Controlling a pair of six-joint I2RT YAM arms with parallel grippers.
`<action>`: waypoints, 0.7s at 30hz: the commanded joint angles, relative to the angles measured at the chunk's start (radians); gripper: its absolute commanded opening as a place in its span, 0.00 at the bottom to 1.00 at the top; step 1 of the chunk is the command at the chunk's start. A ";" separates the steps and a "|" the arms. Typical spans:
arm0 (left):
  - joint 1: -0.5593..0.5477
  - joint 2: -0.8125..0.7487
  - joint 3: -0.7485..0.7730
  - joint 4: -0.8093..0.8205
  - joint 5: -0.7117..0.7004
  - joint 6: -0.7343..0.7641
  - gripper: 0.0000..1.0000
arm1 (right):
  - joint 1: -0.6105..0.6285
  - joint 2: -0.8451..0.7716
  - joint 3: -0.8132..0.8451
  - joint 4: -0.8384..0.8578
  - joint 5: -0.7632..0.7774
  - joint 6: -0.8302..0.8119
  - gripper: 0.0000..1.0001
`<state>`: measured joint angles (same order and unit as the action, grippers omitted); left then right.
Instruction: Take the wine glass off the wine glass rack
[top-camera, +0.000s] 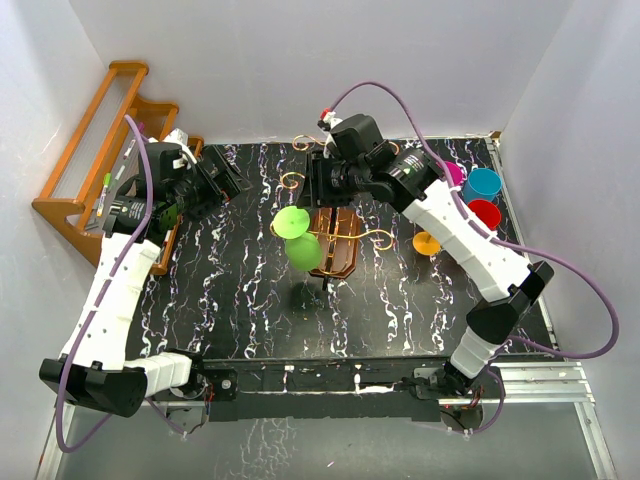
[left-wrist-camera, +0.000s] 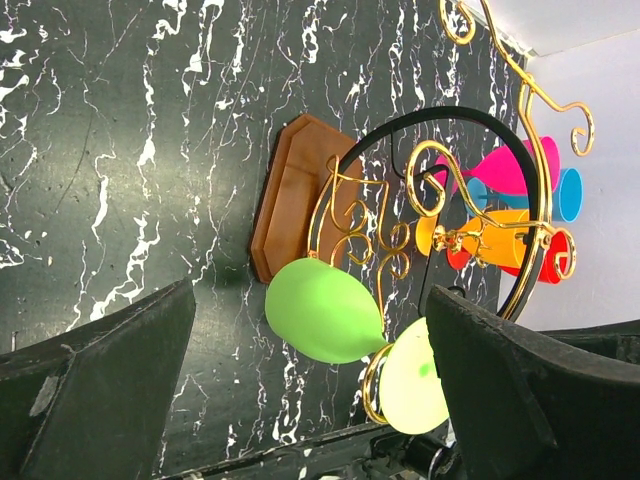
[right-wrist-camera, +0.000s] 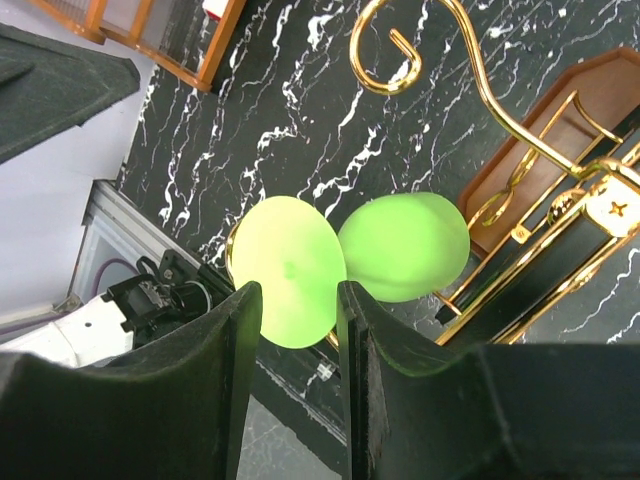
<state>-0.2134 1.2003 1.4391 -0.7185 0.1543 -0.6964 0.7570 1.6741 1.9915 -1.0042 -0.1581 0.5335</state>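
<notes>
On the scrolled gold-wire rack (left-wrist-camera: 295, 190) hangs a green glass (left-wrist-camera: 325, 310).

A robotics lab test cell: plain white panels (top-camera: 300, 60) box in a black marble-patterned bench (top-camera: 240, 300), the left arm (top-camera: 110, 290) and right arm (top-camera: 470, 240) are bolted to a black bar (top-camera: 320, 385) at its near edge, purple cables (top-camera: 380, 86) loop from them, and bare aluminium frame rails (top-camera: 540, 385) run beside it.
</notes>
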 joint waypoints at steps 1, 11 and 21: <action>-0.001 -0.020 -0.014 0.011 0.020 -0.007 0.97 | -0.004 -0.050 0.010 -0.027 0.013 0.024 0.39; -0.001 -0.022 -0.033 0.009 0.027 -0.005 0.97 | -0.004 -0.051 -0.029 -0.034 -0.029 0.046 0.39; -0.001 -0.030 -0.040 0.002 0.015 -0.002 0.97 | -0.003 -0.014 -0.021 -0.032 -0.084 0.042 0.38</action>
<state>-0.2134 1.2007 1.4059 -0.7116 0.1684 -0.6998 0.7570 1.6669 1.9644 -1.0588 -0.2176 0.5751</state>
